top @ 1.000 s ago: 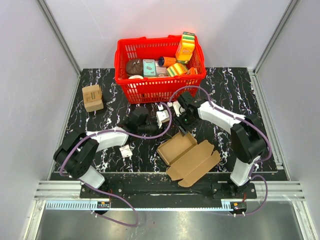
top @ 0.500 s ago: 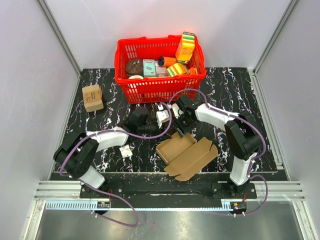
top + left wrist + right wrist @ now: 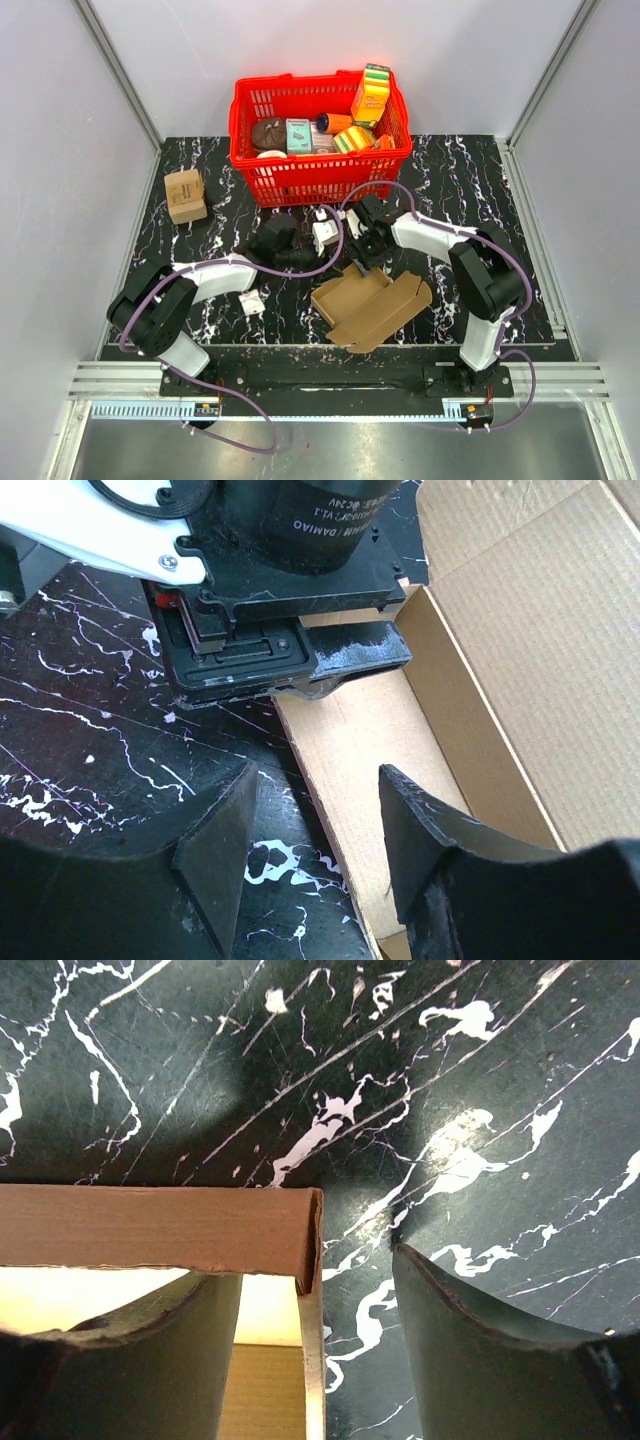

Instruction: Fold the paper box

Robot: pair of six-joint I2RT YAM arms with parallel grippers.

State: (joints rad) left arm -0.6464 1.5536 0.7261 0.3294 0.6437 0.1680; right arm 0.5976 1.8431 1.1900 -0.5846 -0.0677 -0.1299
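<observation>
The paper box is plain brown cardboard, lying open near the front edge with its lid flap tilted up on the right. My right gripper stands open over the box's far corner. In the right wrist view that gripper straddles the corner wall, one finger inside the box and one outside, with gaps on both sides. My left gripper is open too. The box's left wall runs between its fingers without touching them. The right gripper's finger rests at that wall's far end.
A red basket full of colourful packages stands at the back. A small tan printed box sits at the far left. A white scrap lies by the left arm. The table's front edge is just below the box.
The right gripper has opened wider at the box's far corner. The box has shifted slightly left and its lid flap has risen, so it looks narrower from above. The left arm stayed still.
</observation>
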